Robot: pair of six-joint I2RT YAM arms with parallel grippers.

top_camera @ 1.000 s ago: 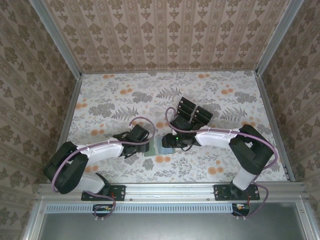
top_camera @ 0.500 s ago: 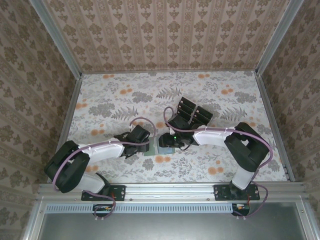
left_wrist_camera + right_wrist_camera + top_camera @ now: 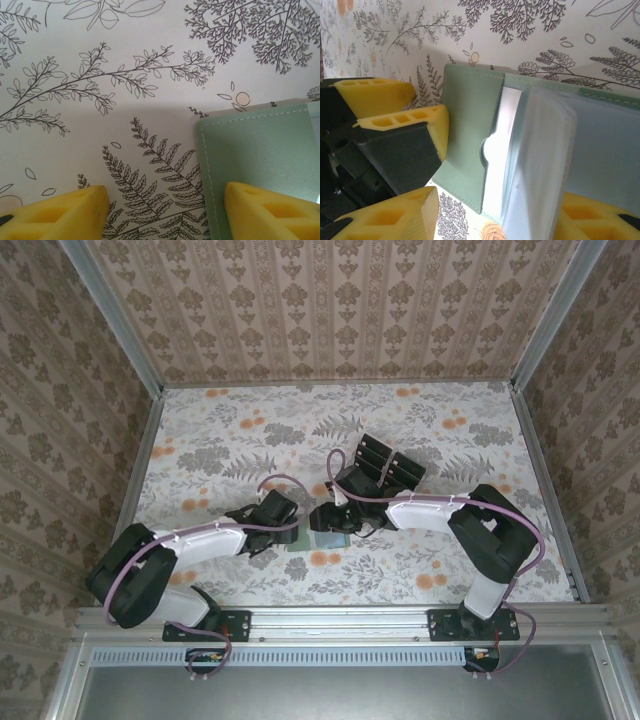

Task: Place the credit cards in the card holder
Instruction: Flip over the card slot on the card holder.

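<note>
Lying on the flower-print table [image 3: 230, 440], left to right:

- The left gripper [image 3: 293, 519] is hovering low with its fingers spread and gripping nothing. One yellow fingertip [image 3: 270, 210] is sitting over the left edge of the card holder [image 3: 303, 540].
- The card holder is lying open at the table's front middle, between both grippers. A clear sleeve [image 3: 540, 160] is rising from its pale inner face.
- The right gripper [image 3: 320, 520] is straddling the holder, fingers wide apart and clasping nothing.
- A black tray with compartments is sitting just behind it, apart from the holder.
</note>
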